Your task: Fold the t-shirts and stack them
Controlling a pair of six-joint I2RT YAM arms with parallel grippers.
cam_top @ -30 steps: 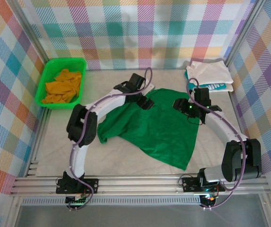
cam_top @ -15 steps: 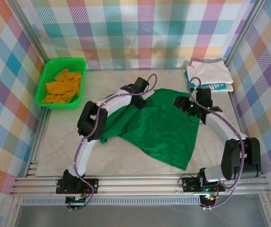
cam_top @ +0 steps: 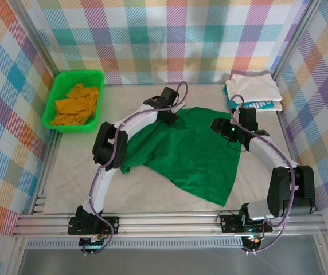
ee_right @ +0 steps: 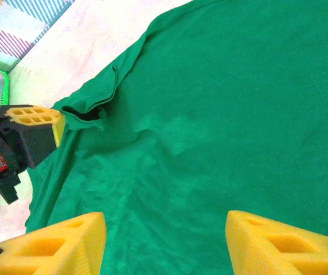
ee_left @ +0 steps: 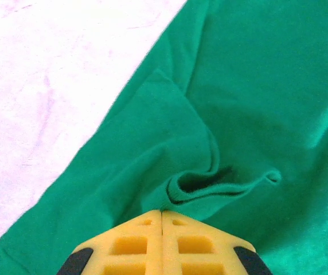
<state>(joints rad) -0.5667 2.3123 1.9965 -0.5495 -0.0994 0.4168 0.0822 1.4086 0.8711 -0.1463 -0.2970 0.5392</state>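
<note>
Left hand [ee_left: 162,213] went from wide to clenched within the last second. It also shifted slightly toward the far edge. Its tips now meet on a puckered fold at the far-left border of the dark green t-shirt [cam_top: 192,154]. Cloth bunches right at the tips, so I read this as a real pinch, not an empty close.

Right hand [ee_right: 164,229] was released, jaws apart with nothing between them, hovering over the shirt's far-right part.

The shirt lay unfolded and wrinkled across the middle of the tabletop [cam_top: 72,166], 1 corner trailing toward the near edge.

White t-shirt [cam_top: 253,87] sat on the teal t-shirt [cam_top: 264,105] at the far-right corner. Orange t-shirt [cam_top: 75,103] was crumpled in the basket [cam_top: 78,73] at the far-left corner.

My take: left grasp done, right side not yet taken, fold not started. 2 shirts look stacked, 2 remain.
</note>
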